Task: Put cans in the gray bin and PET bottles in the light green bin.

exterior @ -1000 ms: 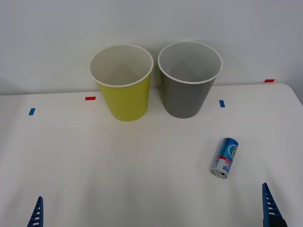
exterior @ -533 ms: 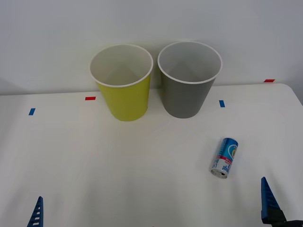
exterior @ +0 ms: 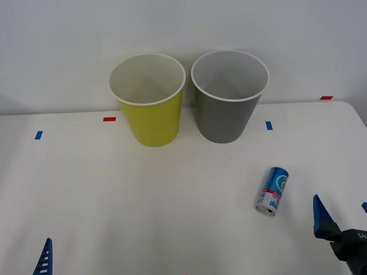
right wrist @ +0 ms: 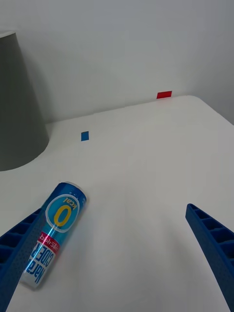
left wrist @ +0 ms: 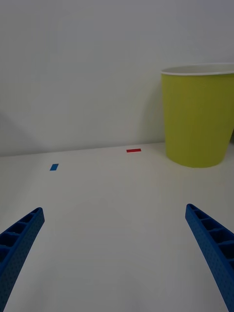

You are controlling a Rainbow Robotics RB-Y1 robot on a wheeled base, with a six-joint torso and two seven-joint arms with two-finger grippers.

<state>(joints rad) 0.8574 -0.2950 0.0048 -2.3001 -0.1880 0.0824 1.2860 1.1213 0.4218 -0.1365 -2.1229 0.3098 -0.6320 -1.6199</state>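
The can (exterior: 272, 191) lies on its side on the white table (exterior: 143, 200), right of centre, with its silver end toward me. It also appears in the right wrist view, can (right wrist: 53, 236), just by one blue finger (right wrist: 17, 248). My right gripper (exterior: 342, 212) is open, well above the table a little nearer than the can and to its right. The gray bin (exterior: 226, 114) stands upright at the back, and the light green bin (exterior: 152, 117) stands close on its left. My left gripper (left wrist: 117, 263) is open at the near left. PET bottles are out of view.
Small red and blue tape marks (exterior: 109, 119) lie on the table along the back, one blue mark (exterior: 268, 125) between the gray bin and the can. A pale wall rises right behind the bins. The table's right edge (exterior: 358, 117) runs near my right gripper.
My right gripper has moved forward over the table, closer to the can's right side. The can, the bins and the left gripper have stayed in place.
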